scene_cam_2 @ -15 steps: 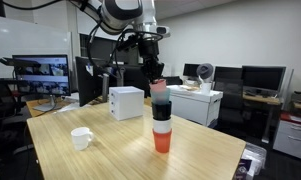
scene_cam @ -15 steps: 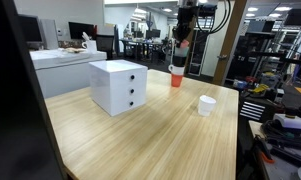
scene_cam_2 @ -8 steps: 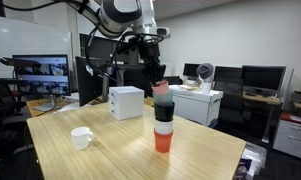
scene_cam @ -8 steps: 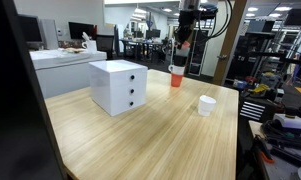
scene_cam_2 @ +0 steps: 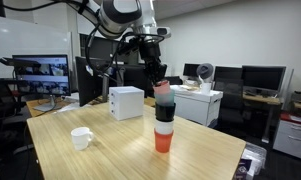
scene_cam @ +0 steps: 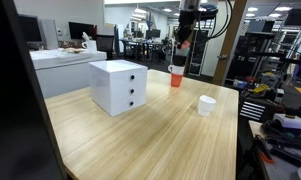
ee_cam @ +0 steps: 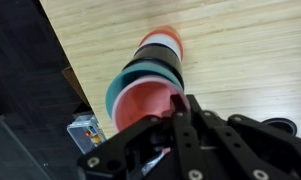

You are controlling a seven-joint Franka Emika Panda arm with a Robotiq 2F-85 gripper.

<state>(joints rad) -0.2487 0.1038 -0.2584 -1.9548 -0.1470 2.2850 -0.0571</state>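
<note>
on the wooden table (scene_cam_2: 110, 160), left to right in an exterior view: a white mug (scene_cam_2: 81, 137), a white drawer box (scene_cam_2: 126, 102), then a stack of cups (scene_cam_2: 163, 128) near the table's edge, orange at its foot. the gripper (scene_cam_2: 156, 78) hangs over the stack, jaws narrowed on the rim of the top cup (scene_cam_2: 162, 89), a pink one seated on the stack. in an exterior view the box (scene_cam: 118, 87) stands left of the stack (scene_cam: 176, 76) and the mug (scene_cam: 206, 104) right. the wrist view shows a teal cup (ee_cam: 118, 88) right under the pink one, and the fingers (ee_cam: 178, 103) pinched on its rim.
</note>
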